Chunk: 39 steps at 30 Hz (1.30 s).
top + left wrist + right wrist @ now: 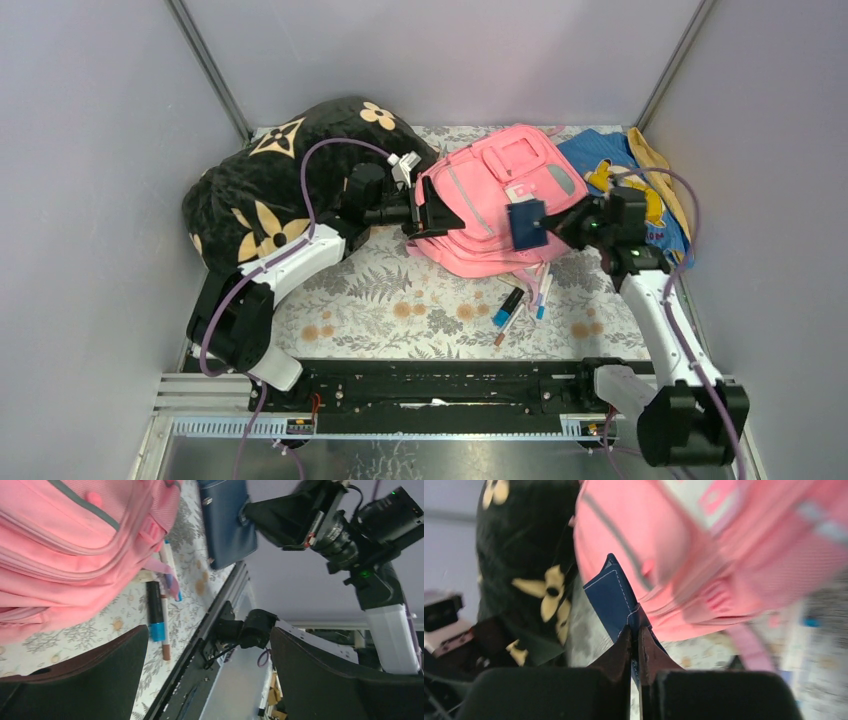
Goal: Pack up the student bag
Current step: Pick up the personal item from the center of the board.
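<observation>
The student bag [480,195] is a pink backpack lying flat on the floral table cover, and it also fills the upper right of the right wrist view [724,550]. My right gripper [553,226] is shut on the edge of a flat dark blue case [525,225], holding it in the air over the bag's right side. The pinched blue case [611,597] shows between my right gripper's [635,632] closed jaws. My left gripper [428,215] is open and empty at the bag's left edge. In the left wrist view, the left gripper [210,675] has only table and rail between its jaws.
Several pens and markers [520,298] lie on the cover just in front of the bag, near its straps. A black pillow with tan flowers [270,185] sits at the back left. A blue cloth with a yellow figure [625,175] lies at the back right. Grey walls close in on three sides.
</observation>
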Motion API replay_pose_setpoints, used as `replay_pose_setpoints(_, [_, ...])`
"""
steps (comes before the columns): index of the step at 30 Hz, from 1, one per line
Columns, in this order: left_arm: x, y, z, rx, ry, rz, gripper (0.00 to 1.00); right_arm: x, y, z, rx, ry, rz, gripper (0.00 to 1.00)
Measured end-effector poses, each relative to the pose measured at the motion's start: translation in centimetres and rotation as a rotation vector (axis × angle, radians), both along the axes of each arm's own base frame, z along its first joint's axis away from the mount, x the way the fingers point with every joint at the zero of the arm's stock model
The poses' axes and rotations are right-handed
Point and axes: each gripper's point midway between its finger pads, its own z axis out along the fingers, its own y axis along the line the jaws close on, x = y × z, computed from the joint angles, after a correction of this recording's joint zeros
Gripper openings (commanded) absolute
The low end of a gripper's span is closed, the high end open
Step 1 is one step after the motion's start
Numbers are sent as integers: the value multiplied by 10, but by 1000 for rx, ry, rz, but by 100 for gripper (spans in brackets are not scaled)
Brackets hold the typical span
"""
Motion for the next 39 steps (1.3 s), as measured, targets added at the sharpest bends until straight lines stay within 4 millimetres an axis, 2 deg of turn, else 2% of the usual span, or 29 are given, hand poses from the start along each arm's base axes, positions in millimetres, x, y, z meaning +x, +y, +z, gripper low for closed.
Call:
replay_pose_setpoints(3, [-8, -2, -1, -52, 21, -25, 99, 3, 53, -2, 79, 15, 140, 0])
replay_pose_setpoints(5, [-13, -2, -3, -63, 44, -40, 99, 5, 80, -4, 126, 22, 207, 0])
replay_pose_setpoints(11, [-17, -3, -3, -72, 50, -55, 98, 18, 126, 2, 239, 24, 304, 0])
replay_pose_setpoints(15, [-15, -3, -3, -69, 49, -45, 92, 22, 145, 14, 288, -4, 349, 0])
replay_pose_setpoints(17, [-13, -2, -6, -62, 49, -27, 88, 21, 152, 19, 311, -13, 369, 0])
replay_pose_setpoints(20, [-9, -1, -10, -52, 54, 1, 75, 19, 160, 23, 340, -21, 397, 0])
replay_pose_setpoints(25, [-3, 0, -13, -48, 74, 43, 55, 16, 169, 19, 365, 4, 429, 0])
replay_pose_setpoints(26, [-3, 0, -12, -50, 76, 49, 48, 16, 170, 17, 368, 12, 436, 0])
replay_pose_setpoints(27, [-2, 0, -12, -52, 80, 55, 36, 15, 171, 15, 372, 21, 440, 0])
replay_pose_setpoints(29, [0, 0, -11, -58, 86, 66, 7, 15, 172, 11, 375, 38, 446, 0])
replay_pose_setpoints(30, [1, 0, -11, -59, 92, 72, 0, 16, 172, 10, 376, 42, 446, 21])
replay_pose_setpoints(31, [3, 1, -12, -59, 98, 79, 0, 17, 172, 10, 375, 42, 450, 32])
replay_pose_setpoints(33, [7, 4, -12, -65, 115, 100, 0, 20, 172, 10, 349, 44, 458, 40])
replay_pose_setpoints(36, [19, 17, -13, -60, 122, 152, 0, 29, 167, 10, 222, 27, 461, 41])
replay_pose_setpoints(39, [39, 54, -18, -26, 142, 264, 0, 52, 159, 14, -19, -21, 441, 41])
